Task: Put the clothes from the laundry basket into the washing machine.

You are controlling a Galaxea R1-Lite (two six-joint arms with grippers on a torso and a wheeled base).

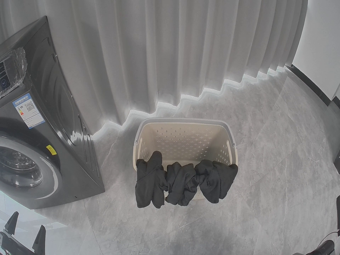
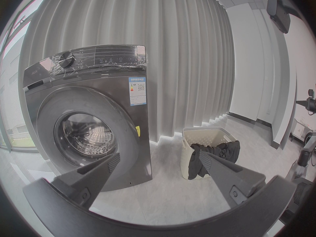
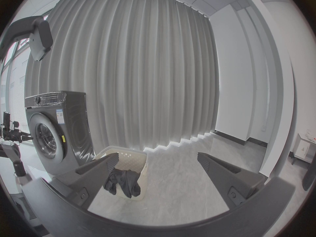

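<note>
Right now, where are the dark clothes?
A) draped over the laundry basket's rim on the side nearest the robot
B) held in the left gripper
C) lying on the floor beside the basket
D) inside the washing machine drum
A: in the head view the dark clothes hang over the rim of the laundry basket on the side nearest the robot, partly down its outer wall.

Left pincer (image 2: 159, 160) is hanging low, well off to the left of the laundry basket (image 1: 184, 120) and nearer the robot than the basket. Its two fingers (image 2: 98, 176) are standing wide apart and gripping nothing, tips (image 1: 39, 232) pointing toward the basket's side of the floor. Right pincer (image 3: 157, 159) is hovering well off to the basket's right, also on the near side. Its fingers (image 3: 227, 176) are spread wide and holding nothing.
</note>
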